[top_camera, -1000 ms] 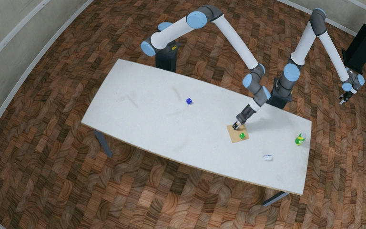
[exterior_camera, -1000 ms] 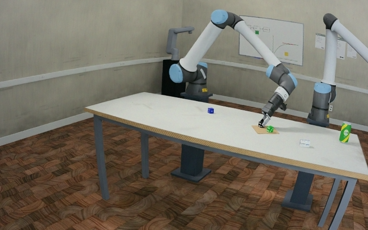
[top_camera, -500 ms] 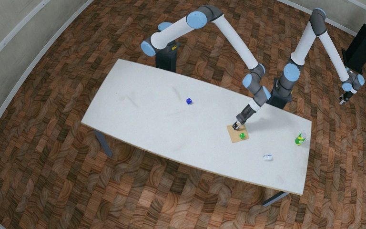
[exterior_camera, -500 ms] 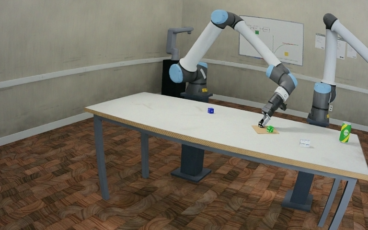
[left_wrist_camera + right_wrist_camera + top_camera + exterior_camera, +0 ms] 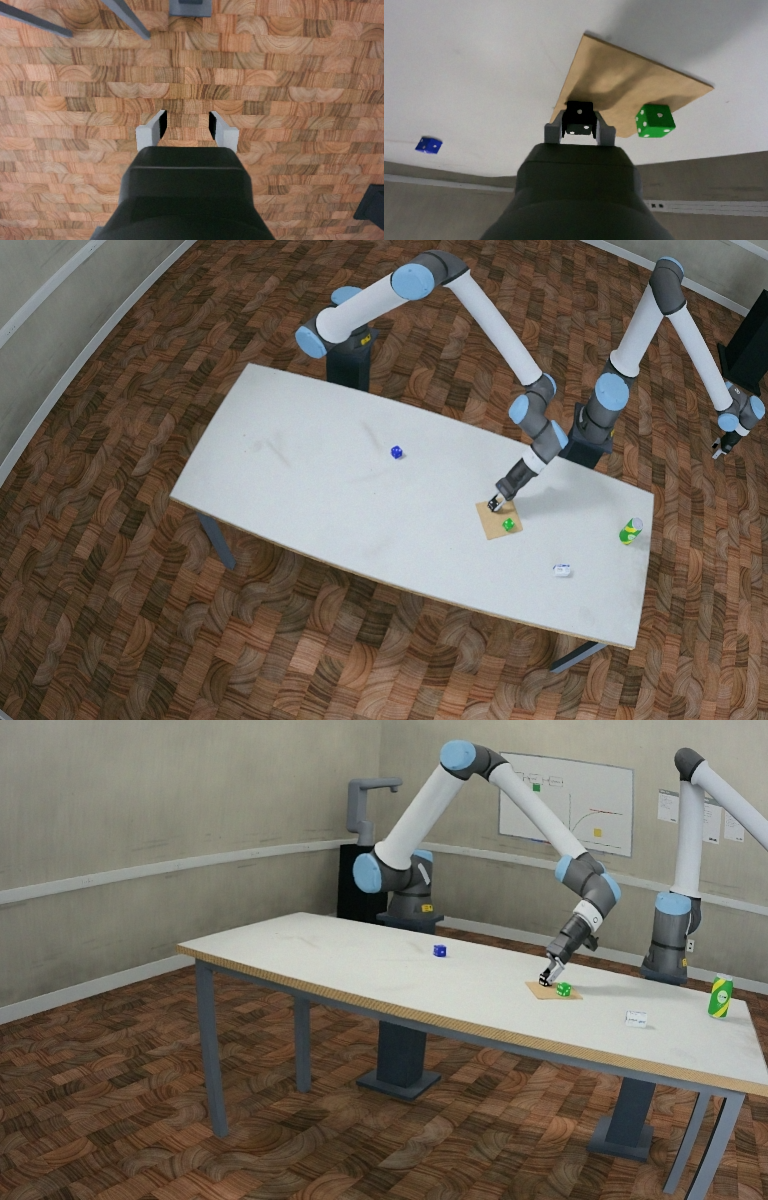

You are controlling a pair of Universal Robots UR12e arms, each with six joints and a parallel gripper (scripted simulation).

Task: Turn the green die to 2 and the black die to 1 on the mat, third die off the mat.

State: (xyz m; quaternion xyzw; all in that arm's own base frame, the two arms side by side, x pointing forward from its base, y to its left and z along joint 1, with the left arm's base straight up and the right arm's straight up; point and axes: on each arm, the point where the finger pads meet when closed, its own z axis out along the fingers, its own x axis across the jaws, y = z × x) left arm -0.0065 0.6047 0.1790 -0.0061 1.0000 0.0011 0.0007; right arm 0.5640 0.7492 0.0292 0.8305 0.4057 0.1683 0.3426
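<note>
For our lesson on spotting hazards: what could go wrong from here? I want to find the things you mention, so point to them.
The black die point(image 5: 492, 503) point(image 5: 544, 979) point(image 5: 579, 118), between the right gripper's point(image 5: 496, 503) point(image 5: 550, 975) point(image 5: 579, 129) fingers near the mat's point(image 5: 491, 529) point(image 5: 542, 992) point(image 5: 609, 65) edge, might end partly off it. The gripper could also bump the nearby green die point(image 5: 508, 524) point(image 5: 562, 989) point(image 5: 655, 121).

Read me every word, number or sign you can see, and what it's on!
No words or numbers are clear enough to quote.
Green-and-yellow can: label too small.
Small white block: print blurred.
Whiteboard: drawings, tiny writing.
Wall papers: too small.
Yellow arm stickers: unreadable.
</note>
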